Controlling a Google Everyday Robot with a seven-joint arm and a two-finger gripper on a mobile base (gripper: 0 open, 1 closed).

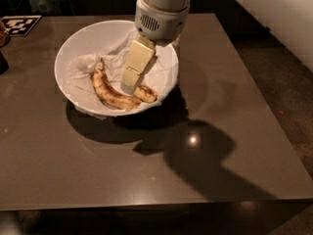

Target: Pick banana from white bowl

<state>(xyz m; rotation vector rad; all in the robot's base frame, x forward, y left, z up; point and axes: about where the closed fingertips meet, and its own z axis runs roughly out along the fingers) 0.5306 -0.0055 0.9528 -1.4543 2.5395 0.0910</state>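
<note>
Pincer [129, 85] high above white bowl [78, 40], hiding most of banana [145, 93], grip state unclear

Long speckled banana [108, 91], dark tabletop [146, 175], b&w marker tag [19, 24] top-L corner

A glossy dark-brown table [98, 170], gripper [130, 86] above its far half, stands on dim floor [288, 97] beside a pale robot arm.
</note>
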